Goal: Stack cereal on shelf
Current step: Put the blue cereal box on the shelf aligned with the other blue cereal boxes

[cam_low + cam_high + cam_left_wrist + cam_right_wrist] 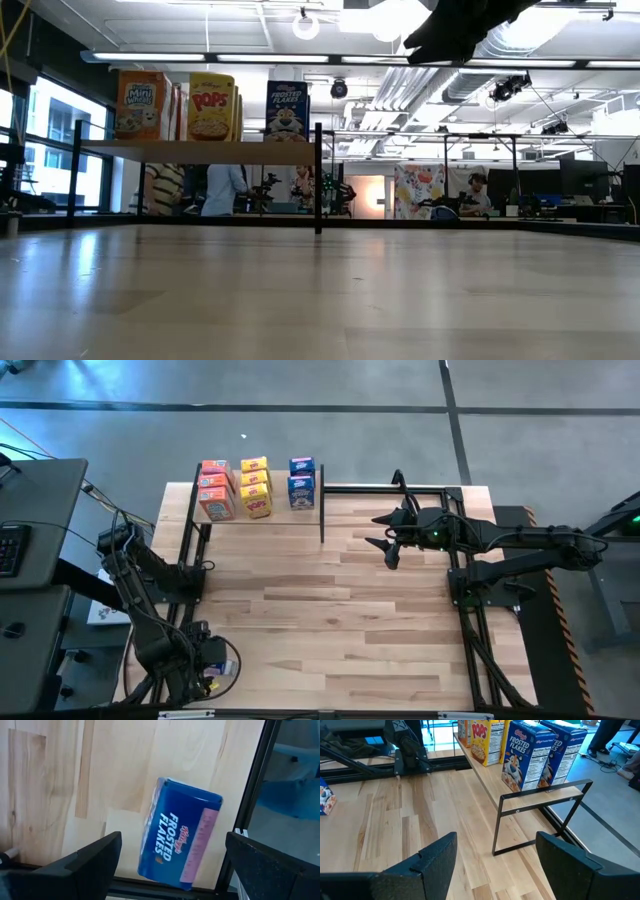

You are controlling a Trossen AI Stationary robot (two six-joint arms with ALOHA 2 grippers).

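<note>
**Last blue box on the tabletop, eight on the shelf**

Left gripper [170, 857]: jaws spread wide, holding nothing, poised over a blue Frosted Flakes box [180, 837] lying flat at the near-left corner of the tabletop [330, 620], close to a black frame post. The jaws bracket the box with clearance on both sides, which reads as a line-up for a grasp across its narrow width; no contact yet.

Right gripper [392, 532]: jaws also wide and empty, held above the tabletop just off the shelf's open right end, facing along the board. Probably parked there to receive or to place.

Shelf [310, 513]: far-left part of the tabletop, light board in black posts. Boxes stand upright in three rows by colour: orange-red boxes [215, 488] leftmost, yellow boxes [255, 486] in the middle, two blue boxes [301, 482] on the right. The blue row is one short, so the lying box likely belongs at its front. The box's position by the post may crowd the approach.
</note>
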